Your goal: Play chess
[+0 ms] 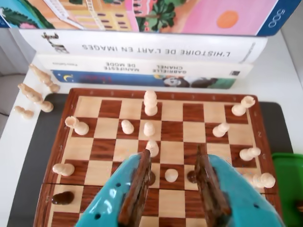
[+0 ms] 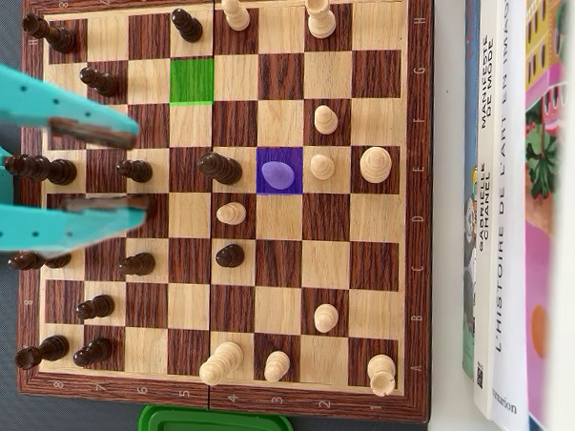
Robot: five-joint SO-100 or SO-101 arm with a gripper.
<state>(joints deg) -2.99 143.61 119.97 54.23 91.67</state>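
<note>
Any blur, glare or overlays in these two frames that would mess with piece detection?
Wrist view: soft overall, bright even daylight, faint shadows; the gripper sits close and hides the near squares. Overhead view: sharper on the chessboard, but the gripper at the left edge is motion-blurred; a green square and a purple square are tinted, the purple colouring the pawn on it; books look washed out.

Materials check, wood mostly
Chessboard (image 2: 414, 207) glossy varnished wood; pieces smooth turned wood; claw (image 1: 173, 189) matt teal plastic, rough brown pad faces; books (image 1: 142, 49) at 12 o'clock smooth paper covers.
</note>
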